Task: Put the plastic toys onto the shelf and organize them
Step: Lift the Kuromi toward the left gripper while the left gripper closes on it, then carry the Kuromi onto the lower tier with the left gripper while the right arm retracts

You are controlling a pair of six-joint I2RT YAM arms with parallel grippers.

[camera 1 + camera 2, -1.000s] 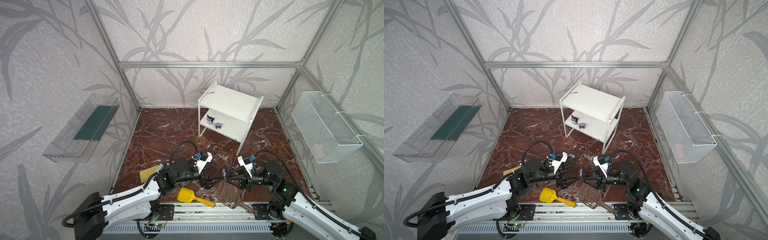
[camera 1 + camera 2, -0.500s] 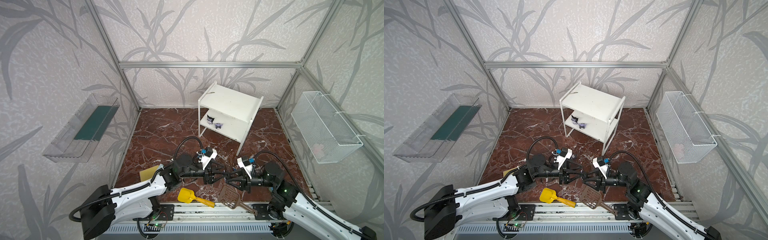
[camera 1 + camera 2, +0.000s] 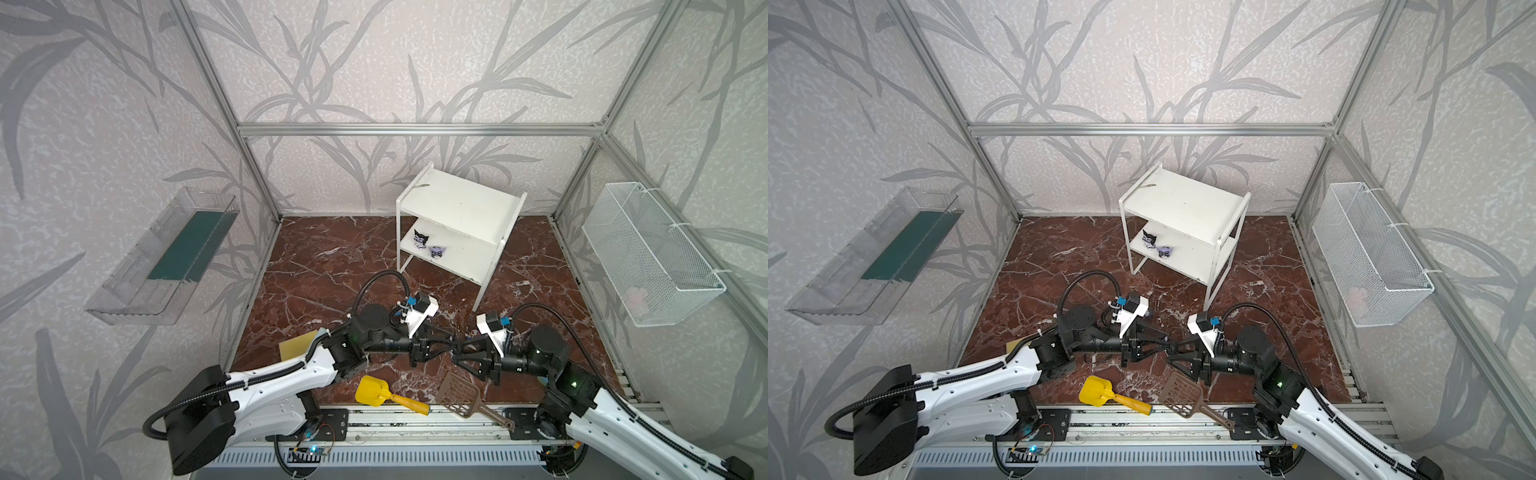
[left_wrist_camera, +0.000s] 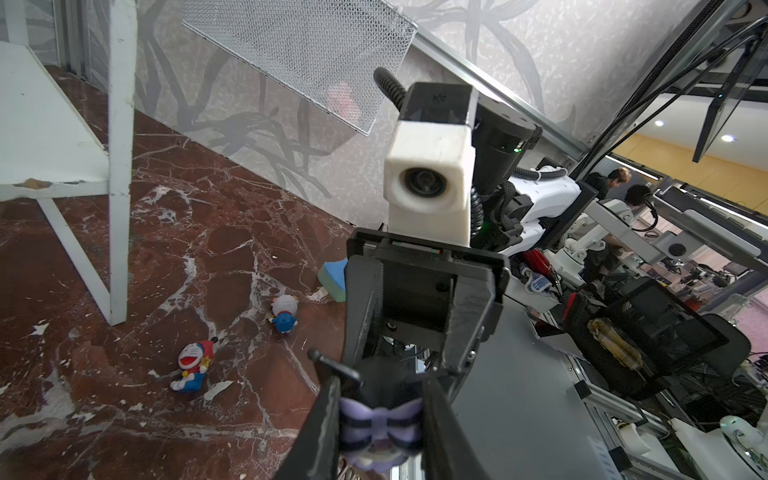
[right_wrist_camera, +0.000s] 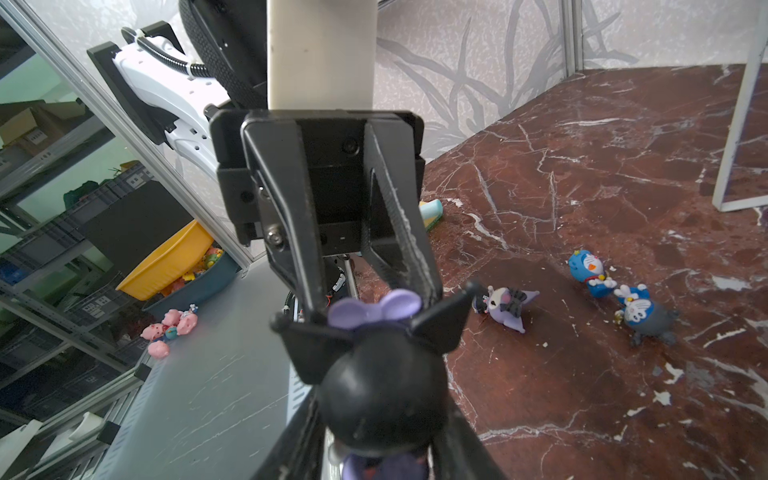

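My two grippers meet tip to tip above the front middle of the floor, left gripper [image 3: 451,346] and right gripper [image 3: 458,353]. Between them hangs a black toy with pointed ears [image 5: 382,395]. The left gripper [image 4: 380,409] is shut on its purple bow [image 4: 380,424]. The right gripper [image 5: 382,440] flanks the body closely; contact is unclear. Two black-and-purple toys [image 3: 420,240] [image 3: 437,251] stand on the lower tier of the white shelf [image 3: 457,203]. On the floor lie a purple-white toy [image 5: 505,307], a blue toy [image 5: 588,268], a grey-headed toy [image 5: 642,318] and a red-headed toy [image 4: 193,365].
A yellow scoop [image 3: 376,390] and a brown slotted scoop [image 3: 461,390] lie at the front edge below the grippers. A yellow sponge [image 3: 297,347] sits front left. A wire mesh basket [image 3: 648,253] hangs on the right wall, a clear tray [image 3: 166,257] on the left.
The left arm has reached right to the toy held out by the right gripper. Its wide-open jaws have closed on the toy's bow. The right arm has stayed in place.
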